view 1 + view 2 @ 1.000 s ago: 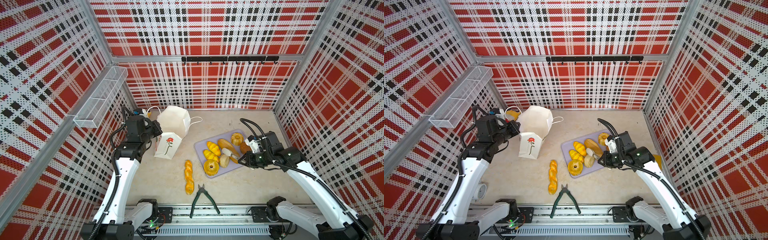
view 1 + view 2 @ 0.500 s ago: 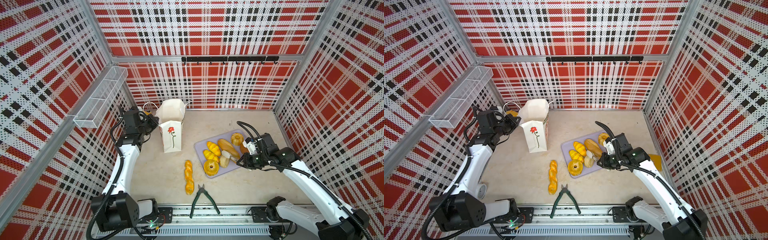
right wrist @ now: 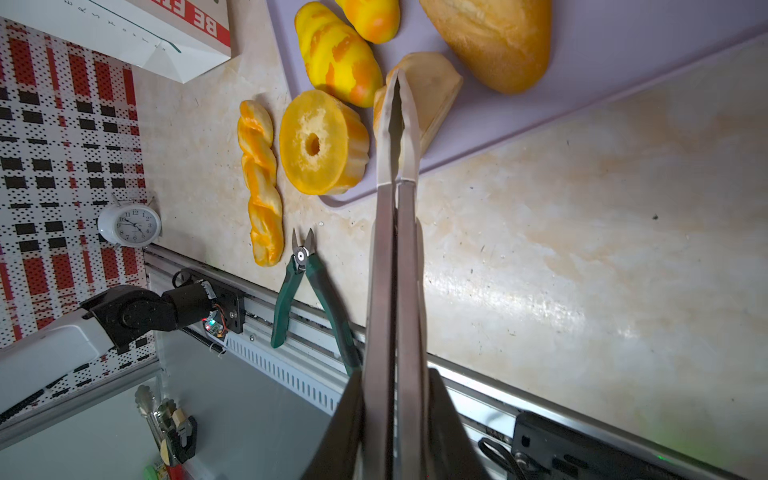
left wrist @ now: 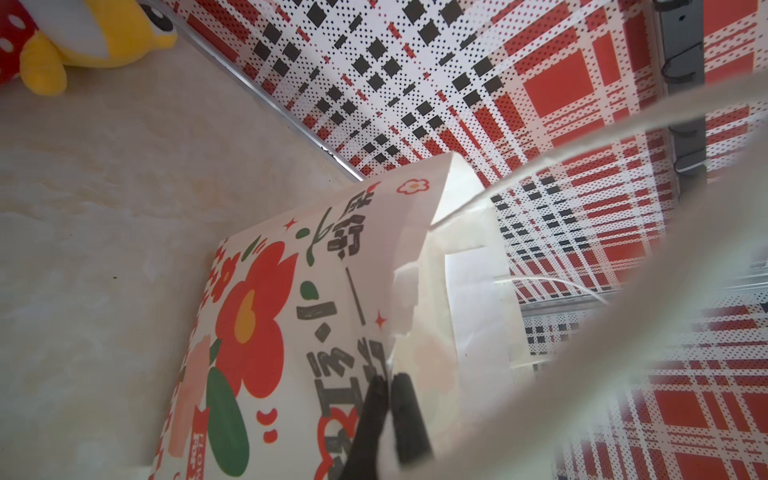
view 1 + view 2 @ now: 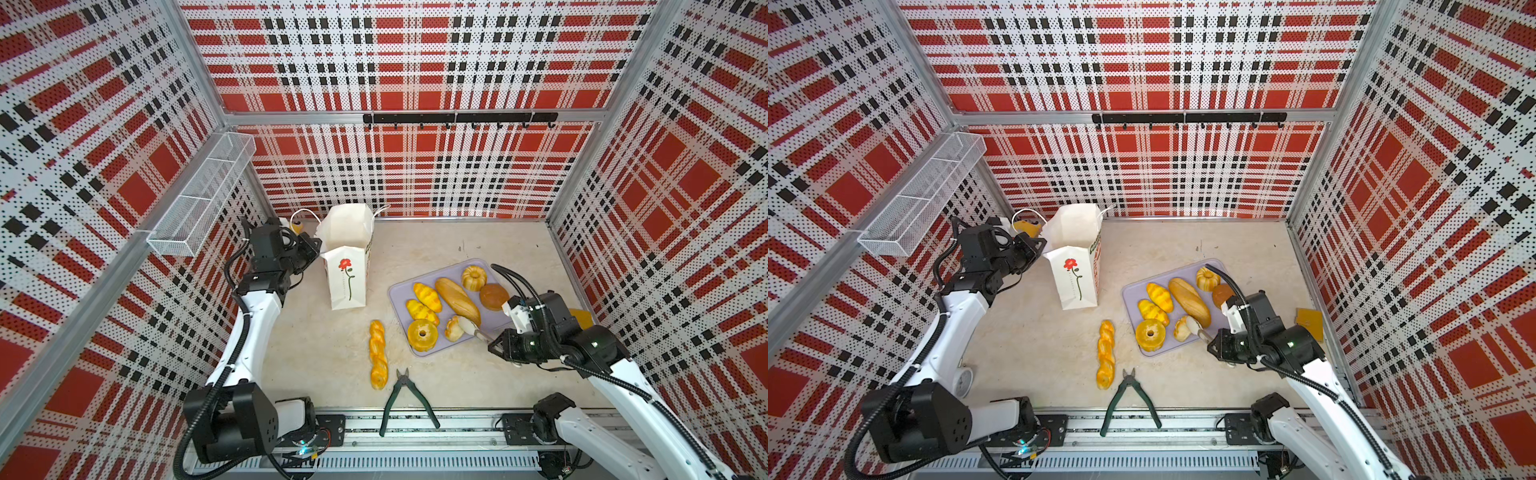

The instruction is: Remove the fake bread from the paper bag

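Rear-left of surface (image 5: 415, 249): paper bag (image 5: 347, 274), tipped a second ago, now upright, rim clamped in left tool (image 4: 388, 388); right tool (image 3: 395, 415) clamped on tongs (image 3: 395, 249) beside fake bread (image 5: 457, 301) on tray (image 3: 623, 62); emptying likely done.

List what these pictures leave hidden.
- Paper bag: both top views, its walls hide the bottom and any bread inside.
- Doll: left wrist view, cut off by the edge.
- Small bread: right wrist view, partly covered by tongs.
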Tool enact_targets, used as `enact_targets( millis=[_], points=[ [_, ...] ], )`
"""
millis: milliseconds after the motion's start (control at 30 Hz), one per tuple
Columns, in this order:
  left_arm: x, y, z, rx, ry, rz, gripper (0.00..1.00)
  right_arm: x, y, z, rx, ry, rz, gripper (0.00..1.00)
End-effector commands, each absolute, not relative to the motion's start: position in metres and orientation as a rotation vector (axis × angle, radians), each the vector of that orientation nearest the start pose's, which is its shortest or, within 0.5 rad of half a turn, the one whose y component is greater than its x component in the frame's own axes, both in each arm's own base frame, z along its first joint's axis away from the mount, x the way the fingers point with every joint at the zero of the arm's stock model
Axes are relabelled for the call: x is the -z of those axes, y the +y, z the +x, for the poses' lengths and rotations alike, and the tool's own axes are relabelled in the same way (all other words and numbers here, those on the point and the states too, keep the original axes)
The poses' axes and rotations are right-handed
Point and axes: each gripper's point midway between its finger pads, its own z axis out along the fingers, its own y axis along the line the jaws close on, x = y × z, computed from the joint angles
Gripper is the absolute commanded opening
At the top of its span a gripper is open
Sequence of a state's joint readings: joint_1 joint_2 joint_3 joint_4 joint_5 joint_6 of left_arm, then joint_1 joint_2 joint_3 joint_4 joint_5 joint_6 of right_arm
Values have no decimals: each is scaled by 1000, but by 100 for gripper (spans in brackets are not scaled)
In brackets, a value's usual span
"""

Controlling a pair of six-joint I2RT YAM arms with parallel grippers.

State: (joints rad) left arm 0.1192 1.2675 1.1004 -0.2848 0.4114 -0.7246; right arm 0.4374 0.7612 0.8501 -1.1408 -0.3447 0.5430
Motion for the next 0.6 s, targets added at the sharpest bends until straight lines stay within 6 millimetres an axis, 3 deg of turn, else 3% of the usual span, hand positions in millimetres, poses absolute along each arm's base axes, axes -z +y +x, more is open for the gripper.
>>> enact_targets(
  millis=[0, 333, 567],
  points=[
    [-291, -19, 402, 787, 1956, -569, 0, -159, 121, 125, -736, 2811, 75, 2],
    [-279, -18, 397, 761, 1998, -565, 0, -134, 127, 116, -800, 2852, 104, 0],
    [-272, -19, 396, 758, 2022, -559, 0, -139, 134, 130, -829, 2812, 104, 0]
  ],
)
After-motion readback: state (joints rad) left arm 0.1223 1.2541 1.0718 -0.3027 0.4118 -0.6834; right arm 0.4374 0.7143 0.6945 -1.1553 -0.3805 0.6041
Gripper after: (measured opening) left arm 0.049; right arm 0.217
